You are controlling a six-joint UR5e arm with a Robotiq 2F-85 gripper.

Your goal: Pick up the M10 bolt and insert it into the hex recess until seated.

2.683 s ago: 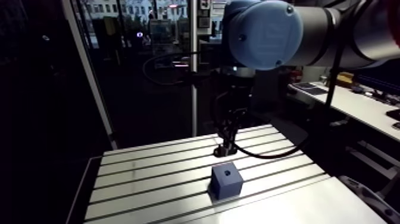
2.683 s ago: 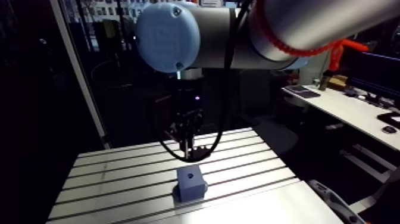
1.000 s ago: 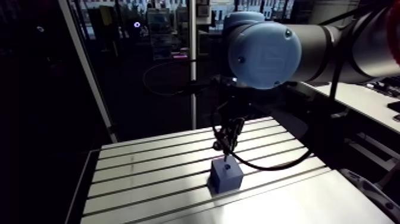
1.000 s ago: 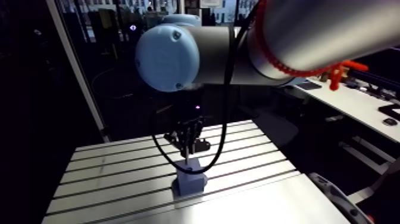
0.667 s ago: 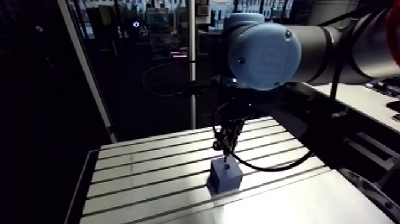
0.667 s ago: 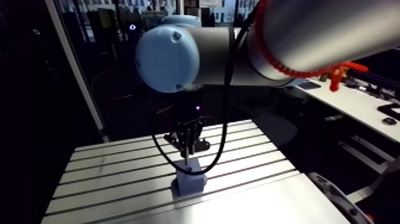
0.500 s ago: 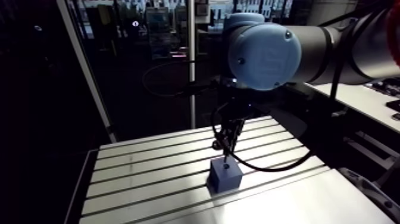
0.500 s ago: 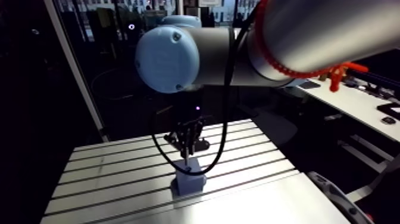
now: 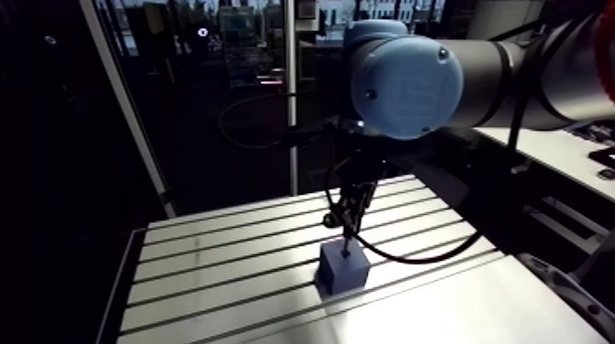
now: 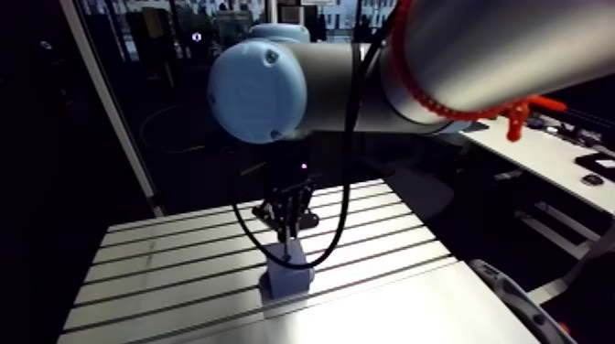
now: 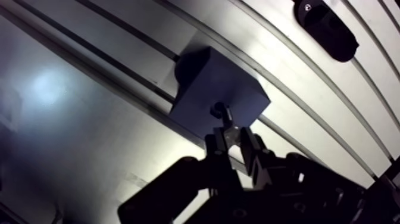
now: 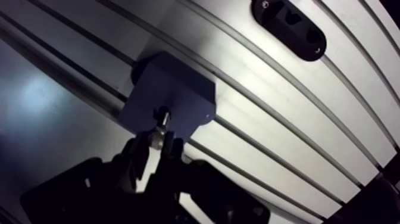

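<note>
A blue-grey block [image 11: 205, 89] stands on the slotted aluminium table [image 9: 210, 265], with a dark recess [image 11: 219, 109] in its top face. In the wrist view my gripper [image 11: 233, 142] hovers directly over the block, shut on the M10 bolt [image 11: 230, 132], a short silvery piece pinched between the fingertips. The bolt's lower end points down at the recess and seems to touch it; how deep it sits is hidden. In the arm view the gripper [image 9: 346, 222] hangs just above the block [image 9: 343, 271], and the bolt [image 9: 346, 245] shows as a thin vertical line.
A black oval part [image 11: 326, 28] lies on the table a little way behind the block. Parallel T-slots run across the table [image 12: 309, 119]. The table's left edge [image 9: 124, 284] borders a dark drop.
Earlier the gripper stood on the table behind the block. It has since moved over the block with the bolt and come down, bringing the bolt's tip to the recess.
</note>
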